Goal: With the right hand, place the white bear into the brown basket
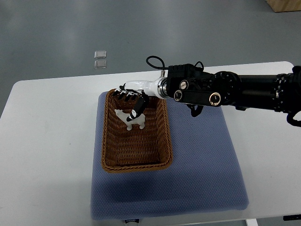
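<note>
The white bear (129,119), a small white figure, stands inside the brown wicker basket (109,141), near its far end. My right hand (130,97) reaches in from the right and hovers over the basket's far rim. Its fingers (126,93) are spread along the rim, apart from the bear. Only the dark thumb tip (137,109) points down at the bear's back, and nothing is clasped. The left arm does not show.
The basket lies on a blue mat (202,160) on a white table (47,141). Two small clear plastic pieces (99,59) lie on the grey floor beyond the table. A wooden box corner (284,4) shows at the top right.
</note>
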`<state>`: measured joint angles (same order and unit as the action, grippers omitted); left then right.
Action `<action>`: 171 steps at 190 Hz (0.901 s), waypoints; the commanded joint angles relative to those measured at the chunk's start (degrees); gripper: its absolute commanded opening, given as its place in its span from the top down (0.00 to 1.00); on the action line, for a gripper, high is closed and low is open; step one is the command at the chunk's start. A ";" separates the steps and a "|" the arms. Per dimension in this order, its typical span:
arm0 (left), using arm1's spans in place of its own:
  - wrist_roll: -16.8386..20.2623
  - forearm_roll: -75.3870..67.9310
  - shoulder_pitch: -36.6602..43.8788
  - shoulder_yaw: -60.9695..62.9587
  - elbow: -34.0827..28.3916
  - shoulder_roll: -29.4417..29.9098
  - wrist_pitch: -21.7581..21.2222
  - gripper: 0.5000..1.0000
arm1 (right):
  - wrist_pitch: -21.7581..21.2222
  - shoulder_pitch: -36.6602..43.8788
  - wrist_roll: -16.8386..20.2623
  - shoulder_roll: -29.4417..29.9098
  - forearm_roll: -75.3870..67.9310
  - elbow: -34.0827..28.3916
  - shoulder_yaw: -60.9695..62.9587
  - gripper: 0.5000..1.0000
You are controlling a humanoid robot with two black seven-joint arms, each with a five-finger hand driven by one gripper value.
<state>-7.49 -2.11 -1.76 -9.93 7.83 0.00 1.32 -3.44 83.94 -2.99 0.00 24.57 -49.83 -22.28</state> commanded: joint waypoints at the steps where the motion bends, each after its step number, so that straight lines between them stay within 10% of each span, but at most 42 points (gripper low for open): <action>1: 0.02 0.00 0.00 -0.09 -0.09 0.00 0.00 0.00 | -0.16 0.61 0.00 0.00 -0.05 -0.01 3.73 0.28; 50: 0.02 0.00 0.00 0.00 0.08 0.00 0.00 0.00 | -0.07 -1.58 -2.81 -1.84 -1.01 0.08 19.46 0.20; 171: -0.07 -0.09 0.00 0.08 0.08 0.00 0.00 0.00 | 0.02 -39.20 -8.52 -10.11 -2.86 2.54 78.08 0.15</action>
<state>-7.50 -2.21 -1.76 -9.93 7.92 0.00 1.32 -3.20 48.62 -10.24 -10.36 23.09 -47.33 50.93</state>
